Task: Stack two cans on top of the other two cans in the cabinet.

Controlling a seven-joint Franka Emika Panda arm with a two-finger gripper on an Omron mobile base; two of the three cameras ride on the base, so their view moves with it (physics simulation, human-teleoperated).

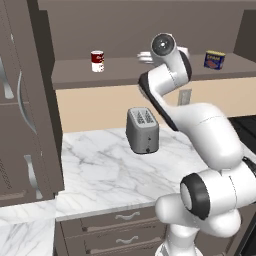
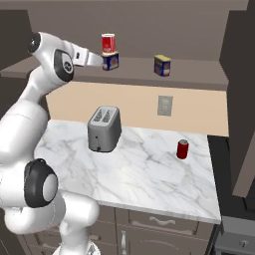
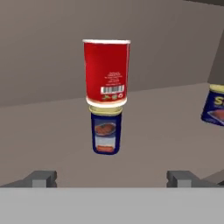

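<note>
In the cabinet (image 2: 199,74), an almost all red can (image 3: 106,72) stands upright on a boxy dark blue tin (image 3: 105,131); the same stack shows as can (image 2: 108,43) on tin (image 2: 110,61). My gripper (image 3: 113,179) is open and empty, a short way back from the stack and level with the tin, reaching in from the left (image 2: 98,60). The second blue tin (image 2: 162,65) (image 1: 214,59) stands alone further right on the shelf, with nothing on it. A dark red and white can (image 1: 97,61) stands upright at the shelf's left part (image 1: 125,70). My arm hides the stack in the left base view.
A grey toaster (image 2: 103,128) sits on the marble counter (image 2: 144,174) below the shelf. A small red can (image 2: 183,149) stands on the counter's right side. A wall outlet (image 2: 165,105) is on the backsplash. A tall door with curved handles (image 1: 20,100) stands at the left.
</note>
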